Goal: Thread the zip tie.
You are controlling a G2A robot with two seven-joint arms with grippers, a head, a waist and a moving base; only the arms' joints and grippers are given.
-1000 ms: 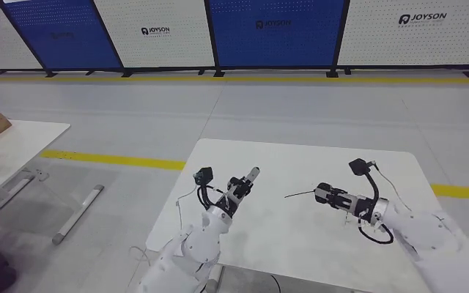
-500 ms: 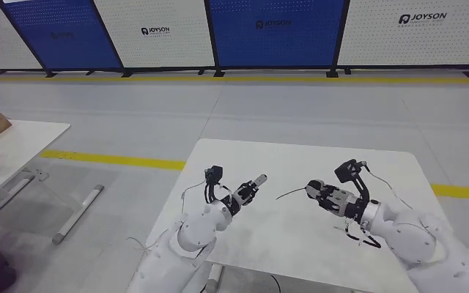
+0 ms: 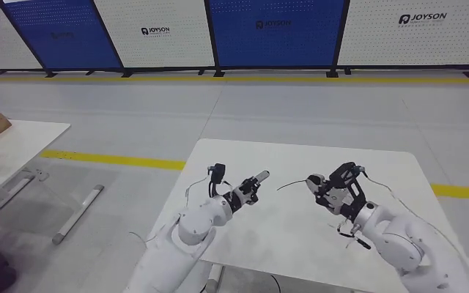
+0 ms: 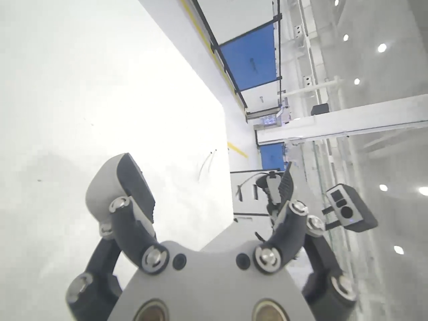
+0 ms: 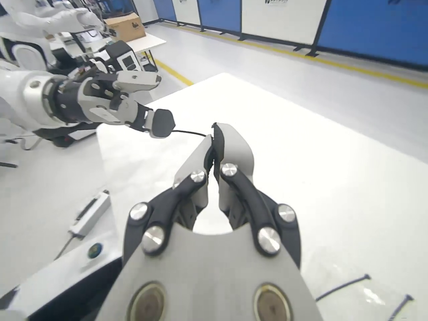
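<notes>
Now the right claw [image 5: 214, 141] is pinching the zip tie [image 5: 189, 132], its free end pointing toward the open left claw [image 5: 159, 101].

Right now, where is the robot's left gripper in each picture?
Top view: left gripper above the white table's left half, facing the other arm.
Left wrist view: left gripper close up, open wide above the table.
Right wrist view: left gripper farther off, past the shut right gripper.
Shared landmark: the white table.
</notes>
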